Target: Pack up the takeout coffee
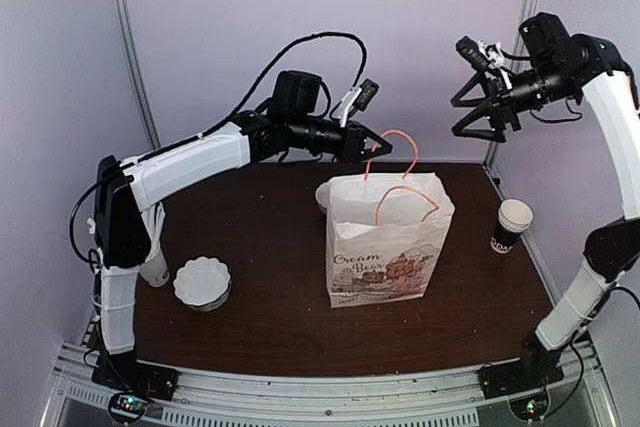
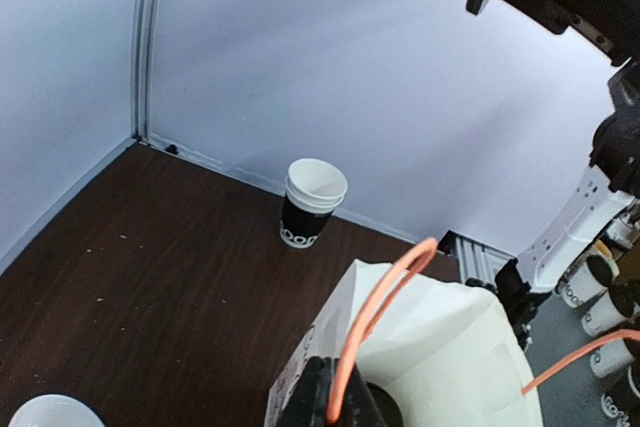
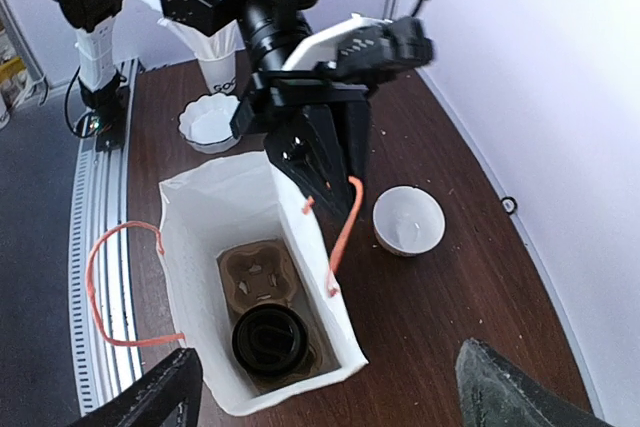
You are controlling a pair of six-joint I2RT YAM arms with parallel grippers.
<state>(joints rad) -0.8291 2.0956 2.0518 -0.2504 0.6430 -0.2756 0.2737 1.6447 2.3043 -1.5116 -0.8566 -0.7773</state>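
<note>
**Packing stage, late.** The left gripper (image 1: 377, 147) is pinched together on one orange handle (image 1: 400, 133) of the white paper bag (image 1: 385, 237). It holds that loop up and towards the rear, so the bag mouth stands open. In the left wrist view the cord runs up from between the fingers (image 2: 312, 399).

The right gripper (image 1: 465, 117) hangs high above the right rear of the surface (image 1: 260, 217), well apart from the bag. Its jaws are spread wide and nothing is between them. Its wrist camera looks at a slant into the bag.

The takeout coffee (image 3: 270, 339), seen as a round black lid, sits upright at the bottom of the bag. It is seated in one pocket of the brown pulp carrier (image 3: 258, 277); the neighbouring pocket is vacant. The second orange handle (image 3: 100, 277) droops free on the opposite side of the mouth.

Outside the bag:
- A lidless black cup (image 1: 512, 224) with a white rim stands to the right, near the surface edge.
- A fluted white bowl (image 1: 202, 282) lies at the front left.
- A plain white bowl (image 3: 408, 219) lies just behind the bag.

**Judged progress.** The main step appears done, since the lidded cup is inside and neither gripper holds it. What seems left is minor: letting go of the handle and drawing both arms clear without tipping the bag. Whether the cup is fully seated in its pocket cannot be told from above.
</note>
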